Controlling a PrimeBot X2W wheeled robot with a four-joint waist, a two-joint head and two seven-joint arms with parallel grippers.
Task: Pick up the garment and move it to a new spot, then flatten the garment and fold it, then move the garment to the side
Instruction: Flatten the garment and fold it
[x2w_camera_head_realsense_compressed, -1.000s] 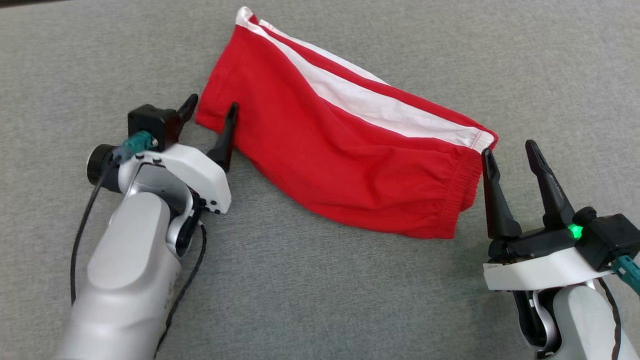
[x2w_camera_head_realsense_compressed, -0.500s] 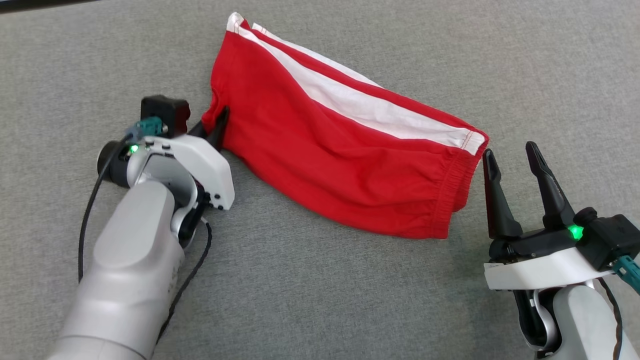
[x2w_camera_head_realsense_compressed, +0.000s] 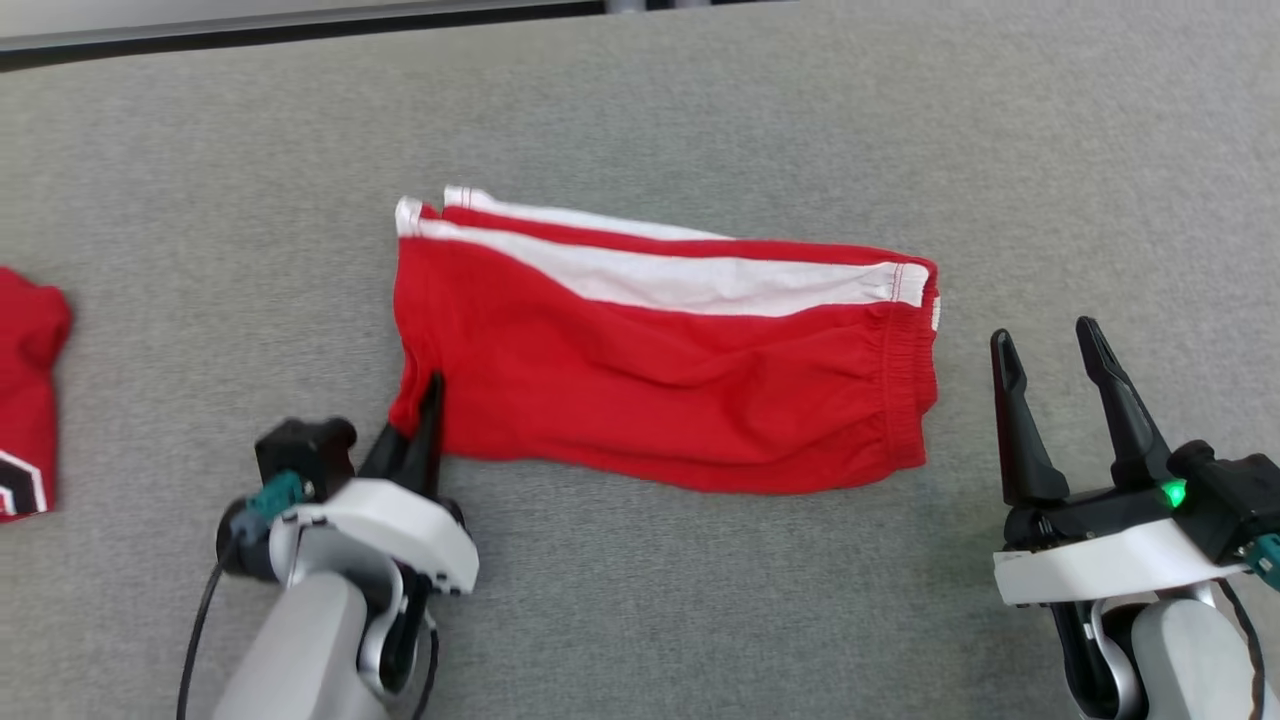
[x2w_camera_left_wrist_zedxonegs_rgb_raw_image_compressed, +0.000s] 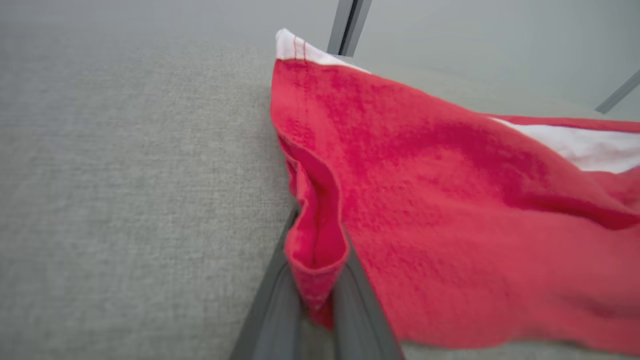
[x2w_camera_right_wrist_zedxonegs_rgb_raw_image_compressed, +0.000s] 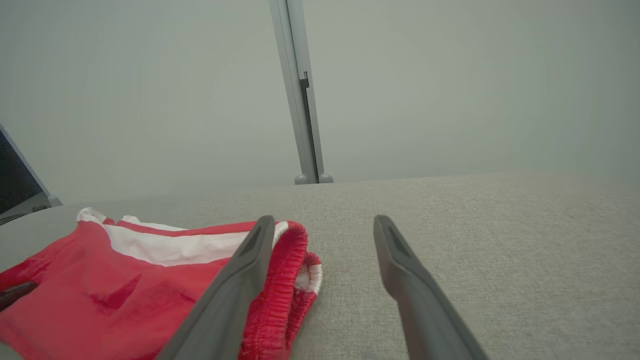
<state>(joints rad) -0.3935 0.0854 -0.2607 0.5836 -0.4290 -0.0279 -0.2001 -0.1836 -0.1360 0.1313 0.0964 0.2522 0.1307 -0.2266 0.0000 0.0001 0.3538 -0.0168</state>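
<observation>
Your left gripper (x2w_camera_head_realsense_compressed: 428, 405) is pinched tight on the near hem corner of the shorts (x2w_camera_head_realsense_compressed: 660, 390). In the left wrist view a fold of red cloth is bunched between the fingers (x2w_camera_left_wrist_zedxonegs_rgb_raw_image_compressed: 350, 305), and the rest of the shorts fans away ahead and to the inner side of that hand. The shorts lie fairly flat on the table (x2w_camera_head_realsense_compressed: 700, 600), stretched between your two hands. The waistband (x2w_camera_head_realsense_compressed: 905, 390) ends just beside the right gripper (x2w_camera_head_realsense_compressed: 1045, 340), on its inner side. That gripper stands wide and holds nothing. Its inner finger crosses the waistband in the wrist view, but the head view shows a gap, so treat it as apart. The step looks like dragging the shorts nearer and straightening them with the left hand alone, which is about to let go. Then slide the right hand inward and slightly forward until the near waistband corner sits between its fingers, then close low against the table so you catch every layer. The left pinch is shallow and close to the hem edge, so I would avoid tugging on it alone, since it could slip or drag the fold open. When both hands later hold, lift them together and level, with light tension across the cloth. Another garment (x2w_camera_head_realsense_compressed: 25, 400) lies well out beyond the left hand, so steer clear of it.
</observation>
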